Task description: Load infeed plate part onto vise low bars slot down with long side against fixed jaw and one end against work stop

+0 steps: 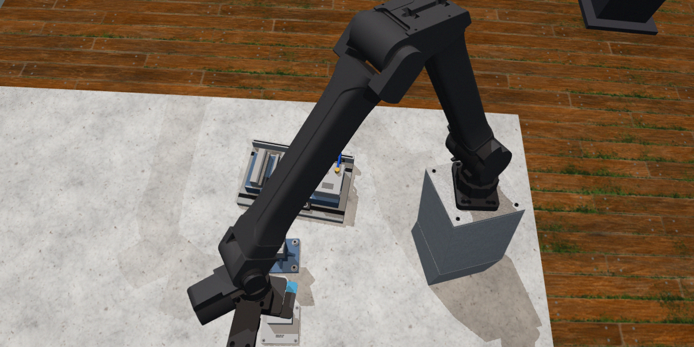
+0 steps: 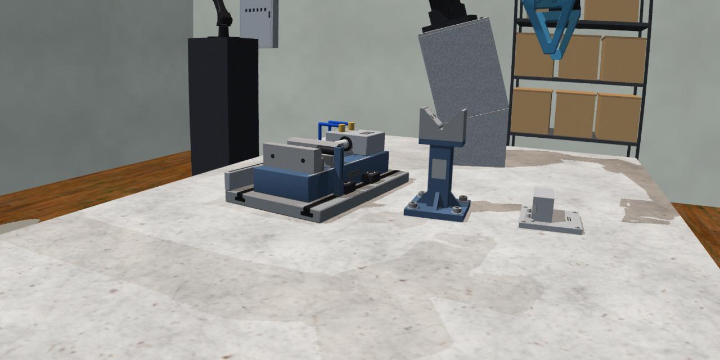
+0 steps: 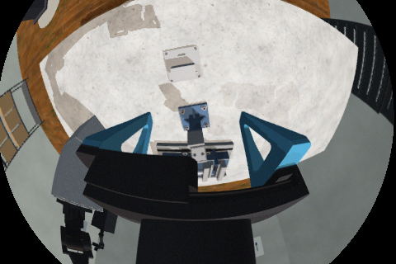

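The part [image 2: 542, 203] is a small grey block standing on the infeed plate [image 2: 552, 221] at the table's right. It also shows in the wrist view [image 3: 183, 64]. My gripper [image 2: 553, 49] hangs high above it, well clear, with its blue fingers pointing down. The fingers are open and empty in the wrist view [image 3: 198, 139]. In the top view the gripper [image 1: 285, 296] covers part of the plate [image 1: 278, 328]. The vise [image 2: 314, 169] stands open at the table's middle, partly hidden by my arm in the top view [image 1: 296, 182]. The V-block [image 2: 441, 128] stands on its blue post between the vise and the plate.
My arm's grey pedestal [image 1: 466, 221] stands at the table's right side. A shelf with cardboard boxes [image 2: 579, 61] and a black column [image 2: 224, 100] stand behind the table. The table's near edge lies well away from the infeed plate.
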Controlling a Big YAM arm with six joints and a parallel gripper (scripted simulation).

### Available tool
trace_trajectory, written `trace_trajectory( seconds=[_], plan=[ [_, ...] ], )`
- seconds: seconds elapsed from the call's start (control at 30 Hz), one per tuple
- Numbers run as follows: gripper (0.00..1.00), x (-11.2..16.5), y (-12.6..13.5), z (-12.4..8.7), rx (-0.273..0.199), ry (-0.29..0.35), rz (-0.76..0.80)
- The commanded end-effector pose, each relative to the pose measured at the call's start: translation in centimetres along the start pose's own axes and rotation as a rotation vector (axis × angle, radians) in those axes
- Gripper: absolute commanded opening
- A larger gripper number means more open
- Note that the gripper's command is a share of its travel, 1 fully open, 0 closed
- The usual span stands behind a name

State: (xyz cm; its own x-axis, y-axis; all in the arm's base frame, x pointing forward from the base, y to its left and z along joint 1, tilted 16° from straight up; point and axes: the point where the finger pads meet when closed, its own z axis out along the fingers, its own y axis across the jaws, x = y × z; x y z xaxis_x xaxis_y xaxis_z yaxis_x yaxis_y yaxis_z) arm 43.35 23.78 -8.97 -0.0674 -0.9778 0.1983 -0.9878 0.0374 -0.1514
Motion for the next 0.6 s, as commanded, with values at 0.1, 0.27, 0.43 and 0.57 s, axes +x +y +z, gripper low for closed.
trace_trajectory(
  seconds=[0.1, 0.27, 0.43, 0.57],
  plan=[
    [1.00, -1.5, 0.7, 0.7, -0.027, 0.034, -0.133],
    [1.00, -0.1, 0.2, 0.0, -0.027, 0.033, -0.120],
    [0.81, -0.5, 2.0, 1.3, -0.055, 0.053, -0.150],
    [0.81, -0.4, 1.6, 1.2, -0.050, 0.050, -0.143]
  ],
)
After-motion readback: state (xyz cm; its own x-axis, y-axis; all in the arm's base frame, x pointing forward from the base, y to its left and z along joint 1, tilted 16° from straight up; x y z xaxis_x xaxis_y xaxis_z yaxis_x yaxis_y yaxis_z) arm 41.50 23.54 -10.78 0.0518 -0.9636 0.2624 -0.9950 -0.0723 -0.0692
